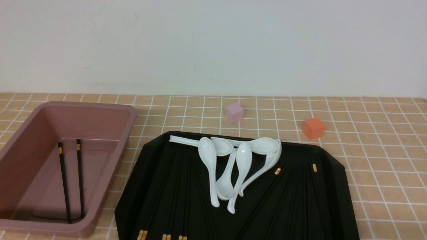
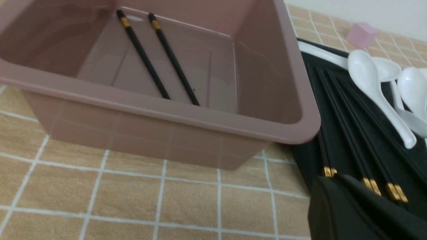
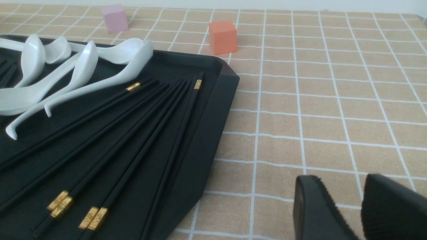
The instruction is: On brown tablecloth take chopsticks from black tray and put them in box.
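Left fingers (image 2: 337,203) closed, nothing gripped; right fingers (image 3: 312,200) open and empty. Clock faces below: tray center, 12 = away from robot.

Black tray (image 1: 230,220) sits on the brown tablecloth (image 1: 393,160). Chopsticks (image 1: 256,206) lie in it in two spread groups, at 8–9 o'clock and 3–4 o'clock. Gold bands mostly at the near ends, two on the right group at the far ends.

Box (image 1: 96,110) is at 9–10 o'clock, beside the tray. Two black sticks (image 1: 80,176) inside, side by side but apart, gold bands at the far ends.

White spoons (image 1: 208,156) are heaped in the tray toward 12. Orange cube (image 1: 313,128) on the cloth past the rim at 1 o'clock; pink cube (image 1: 234,113) farther out at 12. Pale wall (image 1: 213,46) behind.
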Controlling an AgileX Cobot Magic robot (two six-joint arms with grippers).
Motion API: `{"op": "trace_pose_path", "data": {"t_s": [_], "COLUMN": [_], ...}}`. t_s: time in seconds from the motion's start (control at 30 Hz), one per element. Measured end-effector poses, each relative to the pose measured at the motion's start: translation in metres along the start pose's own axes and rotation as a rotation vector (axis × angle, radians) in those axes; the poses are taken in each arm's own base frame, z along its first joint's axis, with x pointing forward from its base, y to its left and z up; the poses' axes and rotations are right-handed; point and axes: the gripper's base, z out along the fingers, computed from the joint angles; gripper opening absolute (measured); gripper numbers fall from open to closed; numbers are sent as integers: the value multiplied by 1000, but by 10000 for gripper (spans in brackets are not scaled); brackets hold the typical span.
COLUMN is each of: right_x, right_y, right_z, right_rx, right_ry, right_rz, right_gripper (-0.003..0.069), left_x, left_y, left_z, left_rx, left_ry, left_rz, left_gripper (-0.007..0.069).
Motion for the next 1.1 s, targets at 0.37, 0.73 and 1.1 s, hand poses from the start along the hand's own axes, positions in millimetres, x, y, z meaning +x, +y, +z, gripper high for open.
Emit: {"op": "trace_pose_path", "data": {"t_s": [0.37,0.73,1.1], "right_x": [0,0,0], "right_y": [0,0,0], "right_z": [0,0,0], "right_rx": [0,0,0], "right_ry": [0,0,0], "right_rz": [0,-1,0], "right_gripper": [240,240,240], "left_x": [0,0,0], "left_y": [0,0,0], "left_z": [0,0,0], "left_rx": [2,2,2], "left_ry": [1,1,1], "left_rz": [0,0,-1], "left_gripper": [-10,0,9]}}
